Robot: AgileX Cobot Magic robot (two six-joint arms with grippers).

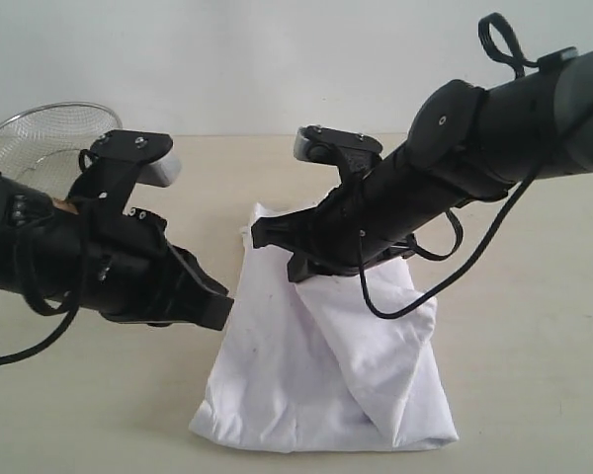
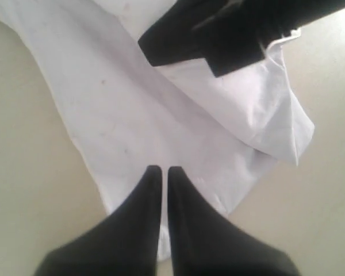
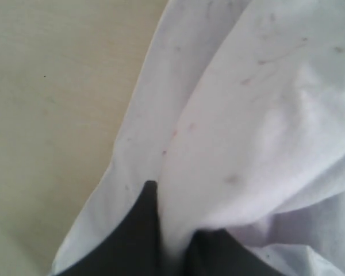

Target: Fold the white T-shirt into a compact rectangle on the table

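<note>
The white T-shirt (image 1: 306, 385) lies partly folded on the pale table (image 1: 534, 336), plain side up, with its lettering hidden. A long flap (image 1: 395, 346) runs up from its near right corner to my right gripper (image 1: 277, 242). That gripper is shut on a fold of the cloth (image 3: 218, 132), which bunches between and over its fingers (image 3: 172, 215). My left gripper (image 1: 222, 311) hovers at the shirt's left edge, shut with only a thin slit between its fingers and nothing held (image 2: 160, 169). In the left wrist view the right gripper (image 2: 184, 40) shows above the shirt (image 2: 132, 109).
A round wire-mesh basket (image 1: 40, 133) stands at the far left of the table, behind the left arm. A loose black cable (image 1: 415, 296) hangs from the right arm over the shirt. Bare tabletop (image 3: 52, 103) lies on both sides of the shirt.
</note>
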